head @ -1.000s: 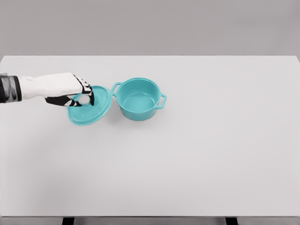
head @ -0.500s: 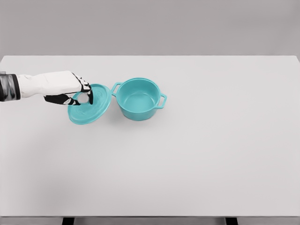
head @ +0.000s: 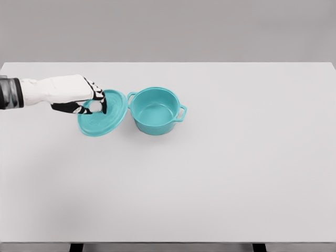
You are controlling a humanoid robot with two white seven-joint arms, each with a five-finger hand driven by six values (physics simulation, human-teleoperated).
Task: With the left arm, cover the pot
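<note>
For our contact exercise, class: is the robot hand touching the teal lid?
Touching. The head view shows the left robot hand with its fingers closed around the knob of the teal lid, which tilts beside the open pot.

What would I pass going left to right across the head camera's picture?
Left hand gripping the knob of the teal lid → open teal pot → bare white table.

Left robot hand (head: 90,103) reaches in from the left, fingers curled closed.
</note>
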